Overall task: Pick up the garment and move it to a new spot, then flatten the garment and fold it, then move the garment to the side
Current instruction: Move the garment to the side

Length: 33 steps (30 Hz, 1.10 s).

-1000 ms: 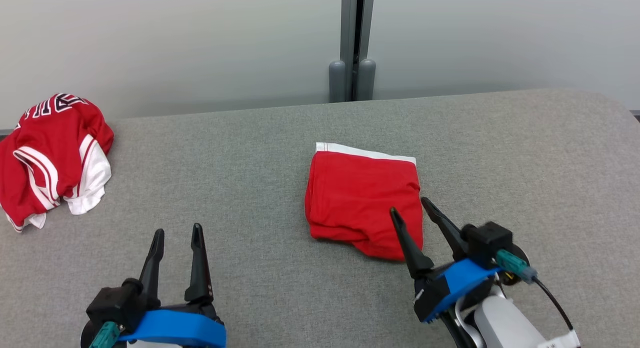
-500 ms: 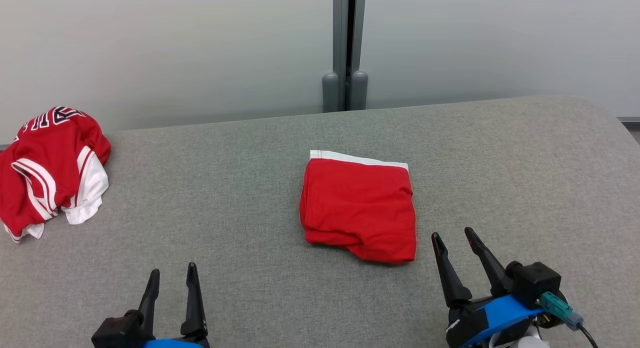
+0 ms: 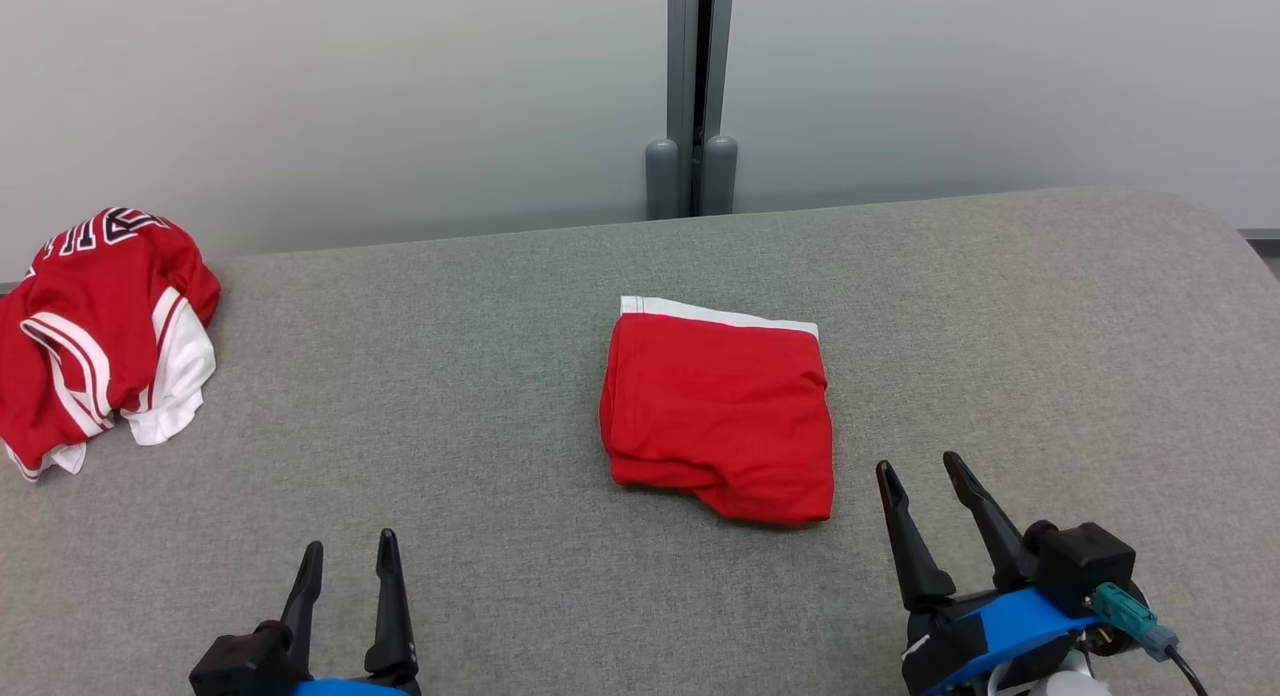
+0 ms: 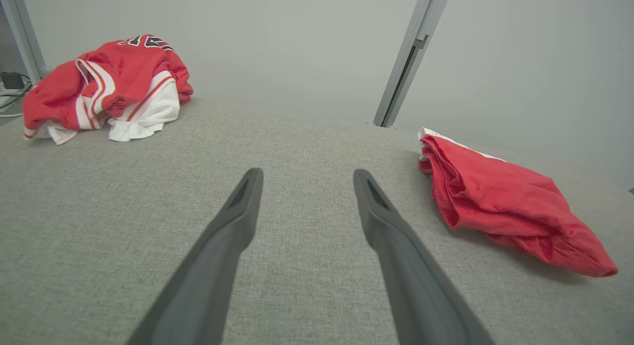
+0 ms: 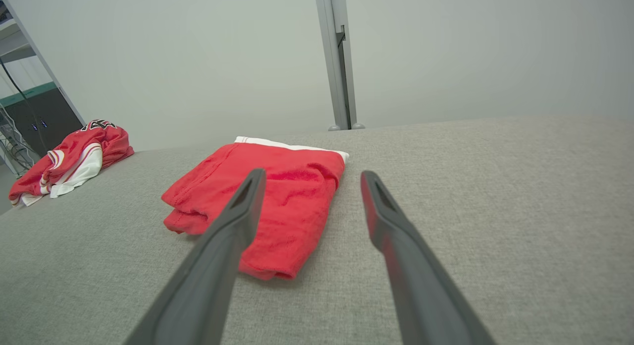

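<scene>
- Desk (image 3: 450, 376): grey woven fabric top, widest thing in the head view, rounded corner at far right. Both cloth items lie on it.
- Wall (image 3: 300, 96): pale, plain panels behind the desk's far edge.
- Post (image 3: 695, 76): grey upright w/ a dark slot down the middle, standing behind the desk approx. at centre, two rounded stubs at its foot.
- Jersey (image 3: 90, 316): red w/ white stripes and dark lettering, crumpled in a heap at the desk's far-left edge, well apart from everything else.
- Garment (image 3: 720, 416): red w/ a white waistband along its far edge, folded into a rough rectangle, lying on the desk a bit right of centre. Near-right corner is lumpy, not square.
- Right jaws: wide open, nothing held. Fingers (image 3: 905, 546) point up and slightly left, tips just beside the garment's near-right corner, not touching it.
- Left jaws: wide open too, empty. Fingers (image 3: 388, 606) at the lower left over bare desk, well apart from garment and jersey; left wrist view has the garment off to the right.
</scene>
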Tool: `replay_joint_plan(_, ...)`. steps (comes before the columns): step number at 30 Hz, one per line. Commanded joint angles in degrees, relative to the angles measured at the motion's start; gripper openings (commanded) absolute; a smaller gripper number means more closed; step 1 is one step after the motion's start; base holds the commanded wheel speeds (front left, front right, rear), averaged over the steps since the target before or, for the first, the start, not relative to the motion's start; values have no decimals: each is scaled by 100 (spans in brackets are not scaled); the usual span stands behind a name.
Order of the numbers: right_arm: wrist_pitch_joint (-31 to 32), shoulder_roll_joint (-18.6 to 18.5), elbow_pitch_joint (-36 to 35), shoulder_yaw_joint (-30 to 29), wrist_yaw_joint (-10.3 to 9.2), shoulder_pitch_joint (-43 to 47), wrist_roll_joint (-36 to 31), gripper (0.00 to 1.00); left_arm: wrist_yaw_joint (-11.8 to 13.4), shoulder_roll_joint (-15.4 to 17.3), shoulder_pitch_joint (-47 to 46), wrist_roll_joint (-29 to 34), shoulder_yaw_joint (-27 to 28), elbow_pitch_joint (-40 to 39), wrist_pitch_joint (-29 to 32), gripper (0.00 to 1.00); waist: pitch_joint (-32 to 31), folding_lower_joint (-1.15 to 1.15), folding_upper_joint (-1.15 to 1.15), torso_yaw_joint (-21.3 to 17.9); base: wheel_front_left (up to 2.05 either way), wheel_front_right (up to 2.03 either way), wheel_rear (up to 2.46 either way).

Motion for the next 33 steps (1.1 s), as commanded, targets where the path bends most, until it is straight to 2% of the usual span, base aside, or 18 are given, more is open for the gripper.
replay_joint_plan(1, -16, -4, -37, -17, 1, 4, -13, 100, 24, 29, -88, 19, 3, -7, -16, 100, -1, 0, 0, -3, 0, 0, 0)
replay_joint_plan(11, -16, -3, 70, -60, 1, -107, -94, 100, 66, 39, -104, 15, -68, -70, 32, 100, 29, 0, 0, 32, 0, 0, 0)
replay_joint_plan(17, 295, -3, 122, -256, 1, -691, -343, 100, 68, 23, -182, 33, -104, -114, 31, 100, 147, 0, 0, 108, 0, 0, 0)
replay_joint_plan(20, 766, -3, 173, -378, 1, -1138, -560, 100, 44, 0, -265, 47, -134, -144, 46, 100, 254, 0, 0, 193, 0, 0, 0)
replay_joint_plan(26, 2297, -1, 612, -666, 1, -1973, -497, 100, 46, -40, -410, 50, -135, -175, 31, 100, 502, 0, 0, 409, 0, 0, 0)
replay_joint_plan(33, 3583, -4, 1282, -969, 1, -2447, -510, 100, -23, -141, -539, 70, -171, -76, 0, 100, 712, 0, 0, 736, 0, 0, 0)
